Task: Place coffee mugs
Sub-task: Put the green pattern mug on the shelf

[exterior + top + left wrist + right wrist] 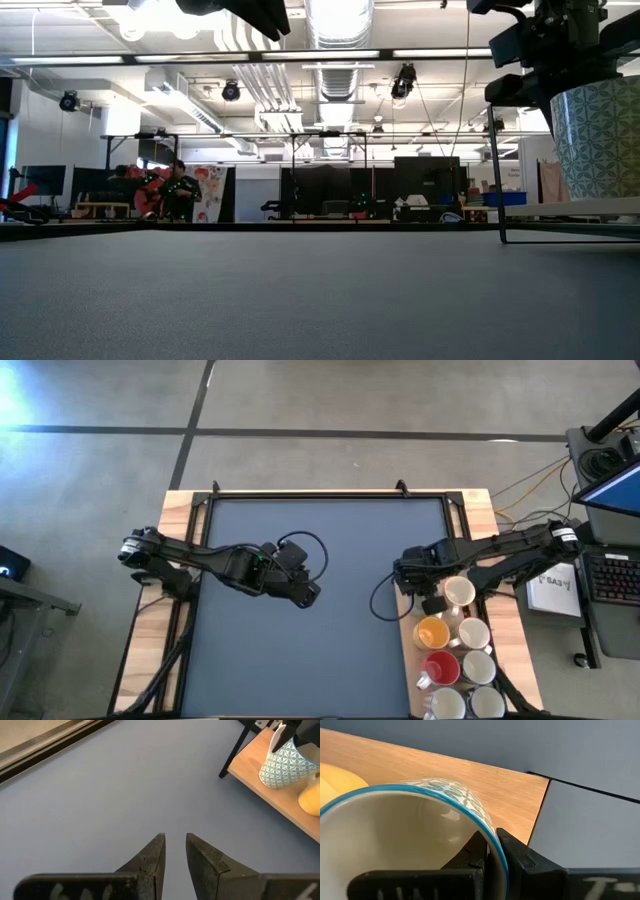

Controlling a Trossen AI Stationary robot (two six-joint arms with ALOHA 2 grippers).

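Eight mugs (459, 592) and two arms (200, 557).

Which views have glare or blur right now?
Low view: ceiling lights glare, and the patterned mug shows soft at the right edge. Right wrist view: that mug's rim, pinched by the right gripper, is blurred. High view: glare top-left.
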